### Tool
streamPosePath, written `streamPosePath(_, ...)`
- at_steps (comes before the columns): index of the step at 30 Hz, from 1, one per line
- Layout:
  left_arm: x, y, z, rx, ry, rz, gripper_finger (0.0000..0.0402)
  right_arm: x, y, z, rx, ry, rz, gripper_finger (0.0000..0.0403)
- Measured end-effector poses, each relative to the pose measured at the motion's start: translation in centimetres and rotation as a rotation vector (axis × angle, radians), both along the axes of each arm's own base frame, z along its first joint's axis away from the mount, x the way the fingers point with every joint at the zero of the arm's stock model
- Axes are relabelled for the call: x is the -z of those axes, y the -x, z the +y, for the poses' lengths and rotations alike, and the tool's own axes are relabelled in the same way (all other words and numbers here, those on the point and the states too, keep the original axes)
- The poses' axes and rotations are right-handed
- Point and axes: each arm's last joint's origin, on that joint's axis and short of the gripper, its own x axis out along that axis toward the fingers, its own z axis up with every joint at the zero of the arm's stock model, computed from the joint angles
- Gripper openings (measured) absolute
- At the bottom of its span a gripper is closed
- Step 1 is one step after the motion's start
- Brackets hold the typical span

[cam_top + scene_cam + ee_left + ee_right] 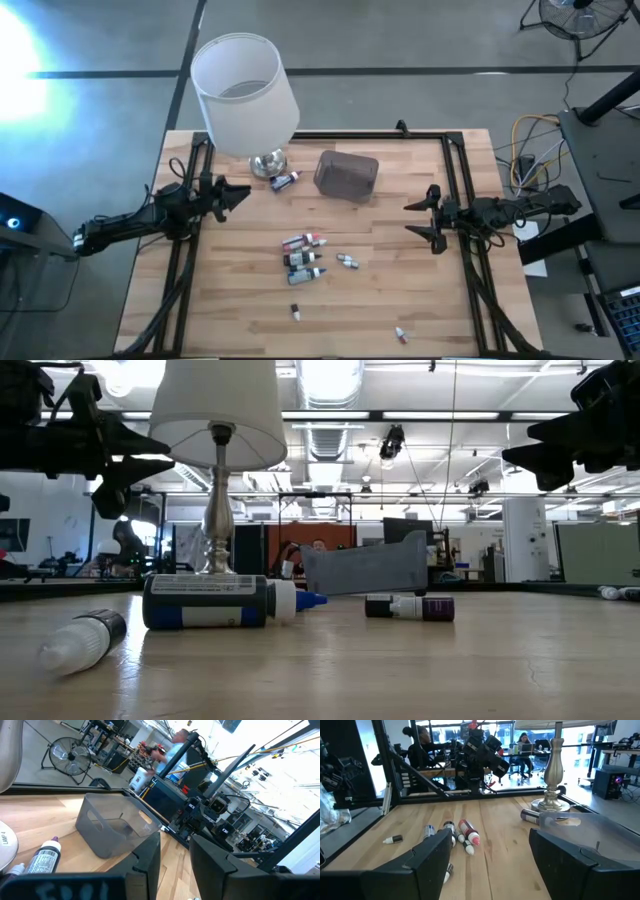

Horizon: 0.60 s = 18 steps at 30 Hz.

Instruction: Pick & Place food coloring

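Several tiny food coloring bottles lie on their sides on the wooden table: a cluster [303, 258] near the middle, a pair [347, 262] beside it, one [295, 311] nearer the front, one [401, 334] at the front right, and two [284, 181] by the lamp base. In the right wrist view the cluster [460, 833] shows ahead. My left gripper [240, 193] hovers open and empty at the table's left. My right gripper [420, 218] hovers open and empty at the table's right.
A translucent grey plastic box [346, 175] lies on the table behind the middle, right of a white-shaded lamp [245, 95] with a chrome base [268, 162]. Black frame rails [455, 170] run along the table's sides. People sit in the room beyond the table [422, 747].
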Motion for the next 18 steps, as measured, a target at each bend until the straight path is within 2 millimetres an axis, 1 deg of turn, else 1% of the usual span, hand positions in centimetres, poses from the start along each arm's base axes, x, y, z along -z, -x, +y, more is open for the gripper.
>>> streamPosePath(9, 0.0, 0.0, 0.0, 0.0, 0.0, 0.0, 0.0085, 0.0, 0.0, 0.0, 0.0, -0.002, 0.0, 0.0253)
streamPosePath(18, 0.01, 0.0, 0.0, 0.0, 0.0, 0.0, 0.0085, 0.0, 0.0, 0.0, 0.0, 0.001, 0.0, 0.0261)
